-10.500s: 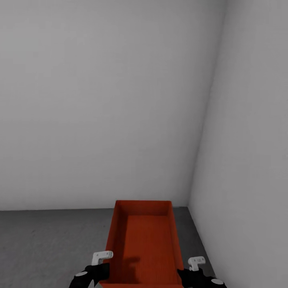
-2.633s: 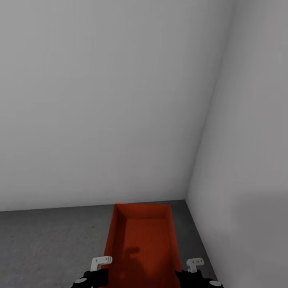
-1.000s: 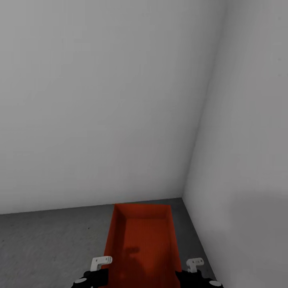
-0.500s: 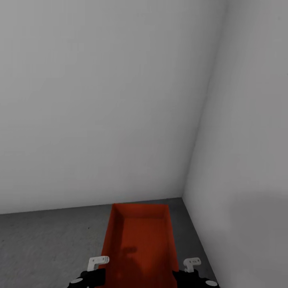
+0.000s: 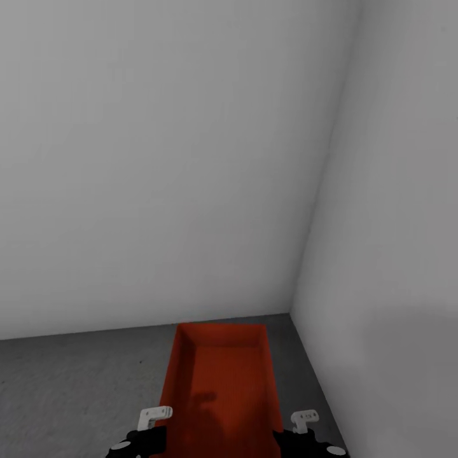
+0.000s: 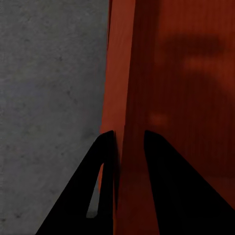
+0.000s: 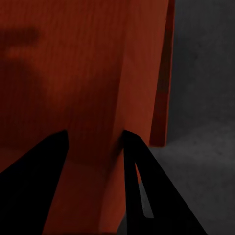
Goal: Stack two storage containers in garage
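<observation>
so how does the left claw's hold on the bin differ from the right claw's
The left claw straddles the container's left side wall, the right claw its right side wall. In the left wrist view the grey floor beside the bin looks pale; in the right wrist view it looks much darker. Shared: each claw has one black finger inside the bin and one outside, pinching a thin orange-red wall near the robot's end.

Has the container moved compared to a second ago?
Yes, slightly. The container and both grippers shifted left against the wall corner, which stayed put.
</observation>
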Robot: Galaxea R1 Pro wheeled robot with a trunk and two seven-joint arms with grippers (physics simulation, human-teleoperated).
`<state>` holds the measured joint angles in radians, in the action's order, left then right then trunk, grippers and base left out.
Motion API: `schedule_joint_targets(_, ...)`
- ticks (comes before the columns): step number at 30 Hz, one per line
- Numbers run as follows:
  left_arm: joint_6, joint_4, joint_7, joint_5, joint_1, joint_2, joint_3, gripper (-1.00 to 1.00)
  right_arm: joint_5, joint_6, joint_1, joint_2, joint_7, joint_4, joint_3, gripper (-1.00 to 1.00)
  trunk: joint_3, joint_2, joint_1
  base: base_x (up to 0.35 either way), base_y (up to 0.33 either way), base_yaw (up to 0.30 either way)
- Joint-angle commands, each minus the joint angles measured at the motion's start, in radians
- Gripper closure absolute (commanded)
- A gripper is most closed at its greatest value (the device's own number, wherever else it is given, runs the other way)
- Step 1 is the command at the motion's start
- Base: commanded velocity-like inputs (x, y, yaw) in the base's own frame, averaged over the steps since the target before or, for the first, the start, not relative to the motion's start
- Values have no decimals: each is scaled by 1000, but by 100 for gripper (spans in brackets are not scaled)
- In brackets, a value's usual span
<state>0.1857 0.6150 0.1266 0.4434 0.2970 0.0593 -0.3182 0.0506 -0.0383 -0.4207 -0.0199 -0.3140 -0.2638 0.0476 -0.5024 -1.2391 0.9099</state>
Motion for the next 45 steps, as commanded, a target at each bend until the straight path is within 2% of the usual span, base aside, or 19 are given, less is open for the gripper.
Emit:
schedule_joint_targets(1,5,8,4,5,1,-4,-2,100,11,0,0,-1,-9,1,11,100,-4,-8,4,0,0,0)
schedule_joint_targets(7,5,25,32,67,1,13,-59,100,24,0,0,-1,-14,1,21,100,-23,-50,27,0,0,0)
schedule_joint_targets(8,5,35,-94,-351,1,-179,323,100,66,0,0,-1,-14,1,64,100,-26,-57,31,0,0,0)
schedule_joint_targets(17,5,35,-94,-351,1,-180,323,100,66,0,0,-1,-14,1,64,100,-54,-120,65,0,0,0)
schedule_joint_targets(45,-2,37,-88,-348,1,-179,324,100,64,0,0,-1,-14,1,64,100,-54,-120,65,0,0,0)
